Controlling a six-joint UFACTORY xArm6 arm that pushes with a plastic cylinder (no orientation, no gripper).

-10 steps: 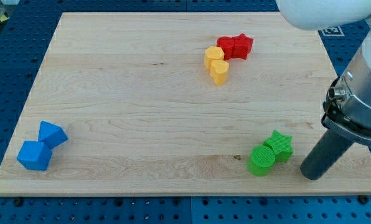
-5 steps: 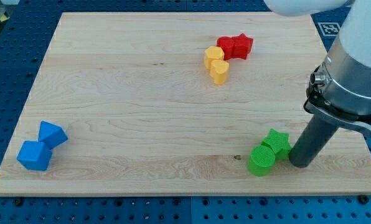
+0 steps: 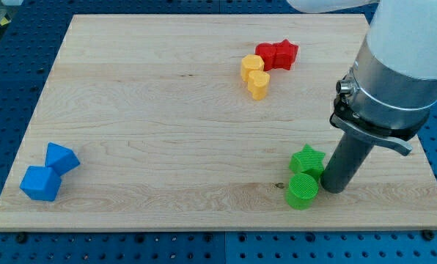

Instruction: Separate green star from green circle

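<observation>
On the wooden board (image 3: 167, 125), my tip (image 3: 333, 188) touches the green star (image 3: 307, 160); green circle (image 3: 303, 191) adjoins; no claw shows.

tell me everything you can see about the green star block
The green star is a small, chunky star-shaped block in bright matte green, plastic-looking, lying flat on the wooden board near the view's bottom right. Its lower edge meets the green circle, which sits just below it toward the view's bottom. My tip stands right beside it on the view's right, apparently touching or nearly so.
</observation>
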